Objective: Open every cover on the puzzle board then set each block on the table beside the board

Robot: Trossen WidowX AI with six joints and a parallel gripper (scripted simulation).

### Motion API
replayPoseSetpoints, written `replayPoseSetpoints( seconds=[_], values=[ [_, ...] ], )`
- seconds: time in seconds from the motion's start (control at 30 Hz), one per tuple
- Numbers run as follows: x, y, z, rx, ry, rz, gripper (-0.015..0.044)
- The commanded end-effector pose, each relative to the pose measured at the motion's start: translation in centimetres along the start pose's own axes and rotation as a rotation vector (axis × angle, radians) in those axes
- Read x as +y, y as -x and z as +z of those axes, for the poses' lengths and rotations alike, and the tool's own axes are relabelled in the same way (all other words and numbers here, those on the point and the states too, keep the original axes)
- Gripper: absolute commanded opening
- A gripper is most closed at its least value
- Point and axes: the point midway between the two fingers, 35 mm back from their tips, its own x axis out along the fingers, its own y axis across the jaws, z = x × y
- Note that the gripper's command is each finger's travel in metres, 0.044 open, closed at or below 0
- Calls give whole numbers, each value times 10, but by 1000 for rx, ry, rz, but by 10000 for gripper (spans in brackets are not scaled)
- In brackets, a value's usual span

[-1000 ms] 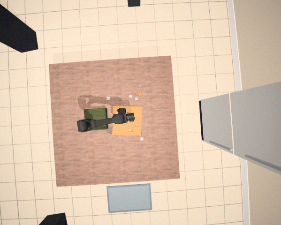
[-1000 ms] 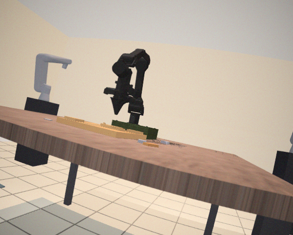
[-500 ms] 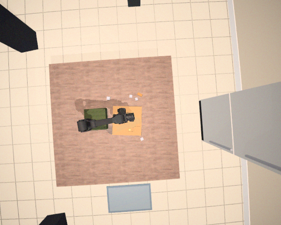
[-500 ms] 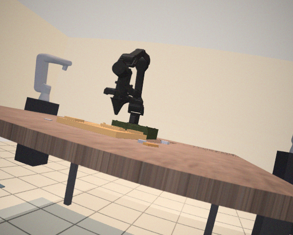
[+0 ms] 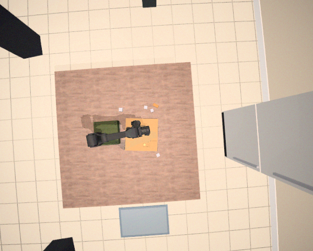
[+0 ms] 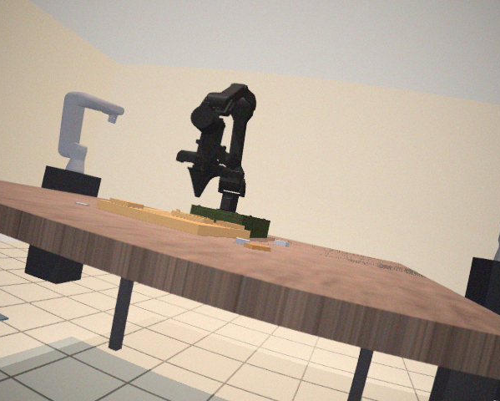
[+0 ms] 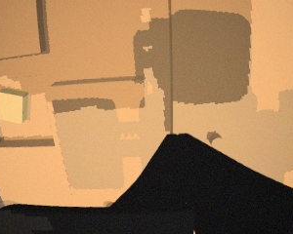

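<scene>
The orange-yellow puzzle board [image 5: 140, 148] [image 6: 154, 219] lies on the table. My gripper [image 6: 198, 195] [image 7: 177, 143] is shut and empty, its tip above the board. In the wrist view a pale yellow block [image 7: 11, 105] sits in an open well left of the fingertips. The top view shows a small yellow piece [image 5: 144, 144] in the board's lower part; I cannot tell whether it is the same. Raised covers [image 6: 127, 203] [image 6: 191, 215] show, but how far open they are is unclear. Several small white blocks [image 5: 120, 109] [image 5: 145, 107] [image 5: 158, 155] [image 6: 281, 242] rest on the table clear of the board.
A small orange piece [image 5: 155, 105] [image 6: 257, 246] lies on the wooden table [image 5: 96, 175] near two white blocks. A dark green box [image 5: 107, 125] [image 6: 258, 226] stands beside the board at the arm's base. The arm hides part of the board in the top view.
</scene>
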Motion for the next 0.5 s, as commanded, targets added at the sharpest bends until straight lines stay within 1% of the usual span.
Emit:
replayPoseSetpoints(
  seconds=[0.0, 0.47],
  values=[
    [2, -9, 0, 1, 6, 18, 0],
    [2, -23, 0, 1, 6, 18, 0]
  ],
)
